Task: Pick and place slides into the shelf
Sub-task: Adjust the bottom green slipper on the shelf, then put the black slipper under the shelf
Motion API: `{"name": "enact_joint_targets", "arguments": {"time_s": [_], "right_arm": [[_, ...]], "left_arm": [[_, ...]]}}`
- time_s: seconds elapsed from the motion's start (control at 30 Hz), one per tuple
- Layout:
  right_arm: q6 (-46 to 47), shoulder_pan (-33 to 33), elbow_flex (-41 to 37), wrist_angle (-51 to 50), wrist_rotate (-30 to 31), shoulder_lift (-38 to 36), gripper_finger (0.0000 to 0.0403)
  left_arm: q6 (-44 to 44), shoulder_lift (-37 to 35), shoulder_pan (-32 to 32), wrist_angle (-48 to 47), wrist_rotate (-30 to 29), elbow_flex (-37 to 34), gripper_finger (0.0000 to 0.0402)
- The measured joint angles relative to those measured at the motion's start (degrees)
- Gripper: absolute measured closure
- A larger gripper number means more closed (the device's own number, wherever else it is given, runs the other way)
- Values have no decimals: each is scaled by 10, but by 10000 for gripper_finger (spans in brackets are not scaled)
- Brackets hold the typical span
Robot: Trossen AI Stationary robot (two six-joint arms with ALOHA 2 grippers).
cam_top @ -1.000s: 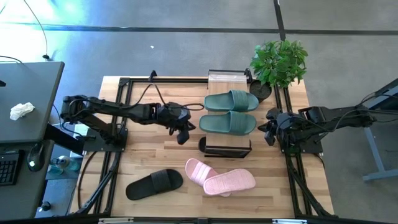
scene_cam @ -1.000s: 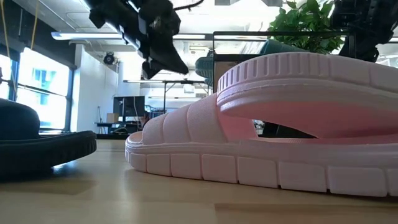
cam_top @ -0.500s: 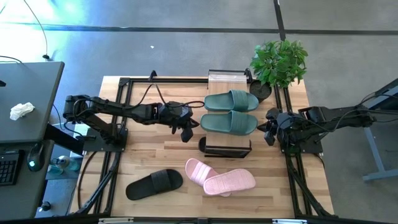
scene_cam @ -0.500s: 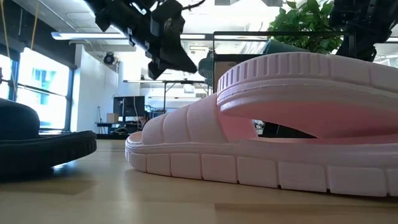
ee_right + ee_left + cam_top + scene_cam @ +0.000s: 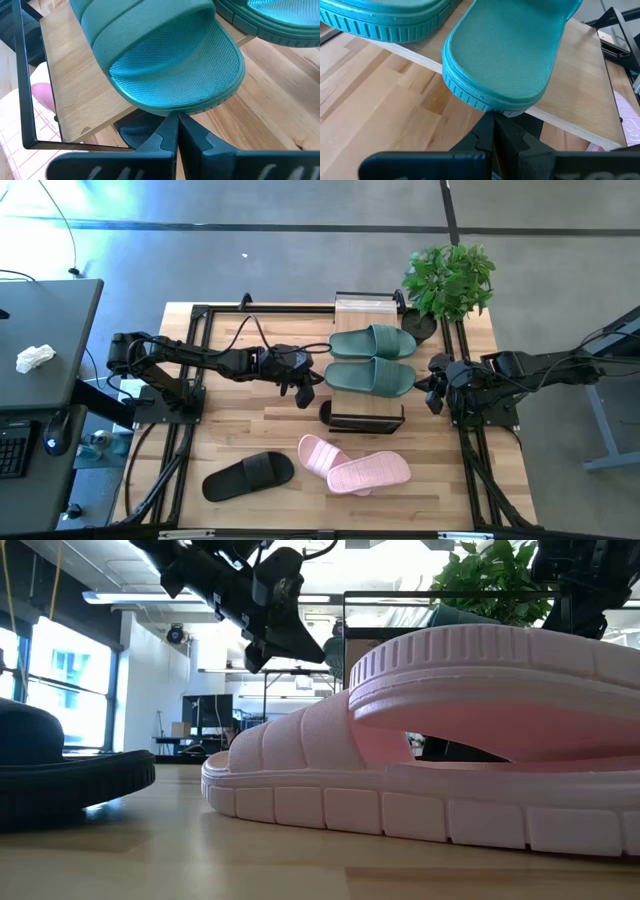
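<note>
Left end effector (image 5: 303,389), fingers pressed together at the green slide's (image 5: 366,376) 9 o'clock end on the shelf (image 5: 366,306); I'd nudge it in gently, squarely.

A light wood-plank worktop (image 5: 250,430) stands on a grey concrete floor (image 5: 250,260) crossed by a dark seam line. A potted plant (image 5: 450,280) sits at one far corner of the worktop. Beside the worktop stands a dark desk (image 5: 50,340) with a crumpled white cloth (image 5: 35,358), a mouse (image 5: 57,432) and part of a keyboard (image 5: 12,452). In the low view the room behind is bright, with tall windows (image 5: 60,690), a white ceiling with light strips (image 5: 130,598) and dark office furniture (image 5: 205,725) far off.
</note>
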Motion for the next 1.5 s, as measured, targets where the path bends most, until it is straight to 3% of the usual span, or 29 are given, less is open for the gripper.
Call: {"name": "enact_joint_targets", "arguments": {"time_s": [0.23,0.5,0.73,0.83,1.1,1.33,1.5], "right_arm": [[14,0,0,-8,-2,-7,403],[42,0,1,-16,-3,-35,403],[62,0,1,-27,-39,-59,403],[76,0,1,-28,-60,-64,403],[75,0,1,-27,-77,-64,403],[76,0,1,-27,-99,-64,403],[76,0,1,-27,-104,-64,403]], "left_arm": [[7,-13,0,-21,1,0,402],[12,-115,-1,-127,8,0,401],[-18,-196,-20,-224,194,0,401],[-54,-214,-61,-274,202,0,401],[-197,-220,-206,-471,131,0,401],[-284,-219,-358,-471,128,0,401],[-468,-215,-462,-478,30,-7,401]]}}
